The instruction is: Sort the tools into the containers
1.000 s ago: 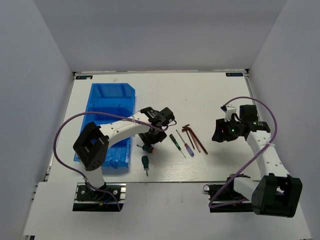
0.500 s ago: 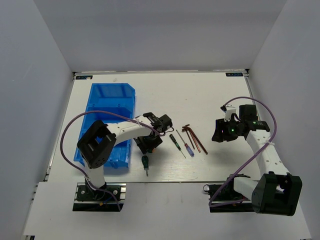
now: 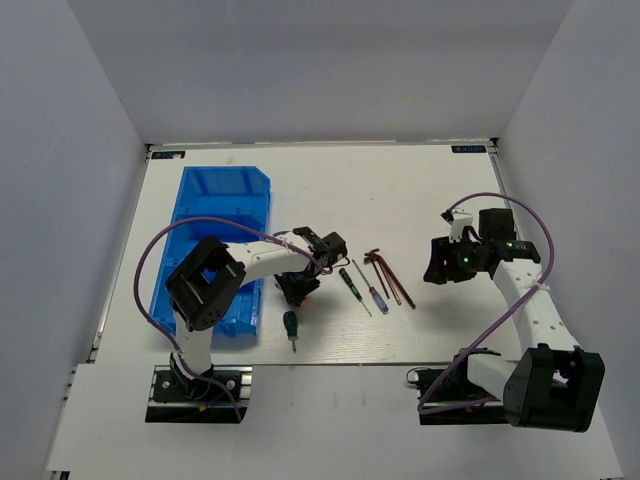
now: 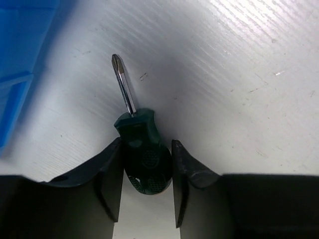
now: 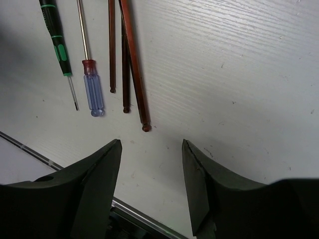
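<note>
The left wrist view alone shows the left hand (image 4: 147, 144) closed on a stubby green-handled screwdriver (image 4: 137, 127). A finger presses each side of its handle, and it lies on the white surface (image 4: 239, 74) with its tip toward the upper left. From above, the hand largely covers it, just right of the blue bin (image 3: 215, 200), and a second green screwdriver (image 3: 291, 326) lies below.

The right wrist view shows the right hand (image 5: 151, 149) wide open and holding nothing. The black screwdriver (image 5: 54, 35), blue-handled screwdriver (image 5: 93, 84) and red hex keys (image 5: 127, 55) lie at upper left. The corner labels (image 3: 472, 149) are too small to read.
</note>
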